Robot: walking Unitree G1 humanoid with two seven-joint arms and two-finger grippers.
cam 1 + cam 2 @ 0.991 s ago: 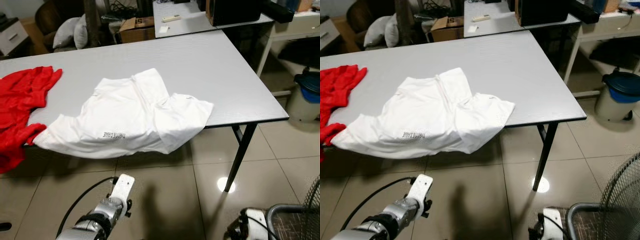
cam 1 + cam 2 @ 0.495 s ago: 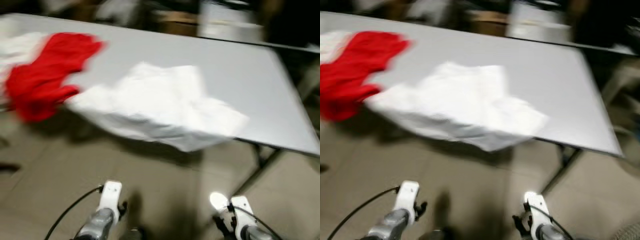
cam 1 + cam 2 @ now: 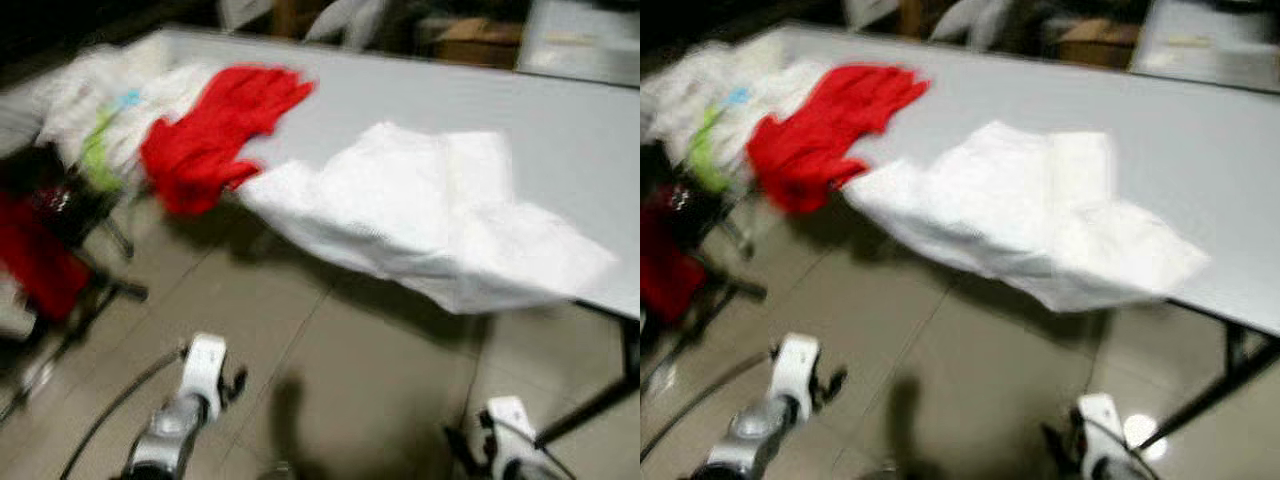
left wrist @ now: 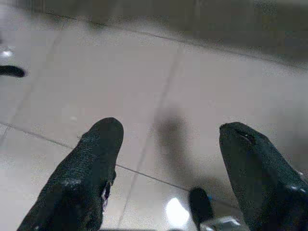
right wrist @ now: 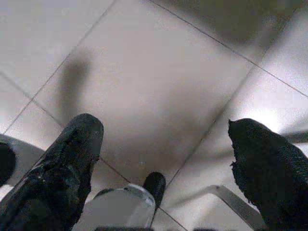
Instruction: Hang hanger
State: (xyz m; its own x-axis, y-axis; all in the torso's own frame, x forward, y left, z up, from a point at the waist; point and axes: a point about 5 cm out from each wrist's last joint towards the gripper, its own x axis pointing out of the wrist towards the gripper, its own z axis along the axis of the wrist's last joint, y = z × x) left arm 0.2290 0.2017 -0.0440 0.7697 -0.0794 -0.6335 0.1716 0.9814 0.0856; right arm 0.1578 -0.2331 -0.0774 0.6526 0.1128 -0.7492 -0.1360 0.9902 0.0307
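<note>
While both arms hang low over the floor, the left gripper (image 4: 166, 159) and right gripper (image 5: 163, 159) are held with jaws apart and empty. No hanger can be made out; a white shirt (image 3: 440, 215) is draped on the surface (image 3: 420, 95) ahead.
</note>
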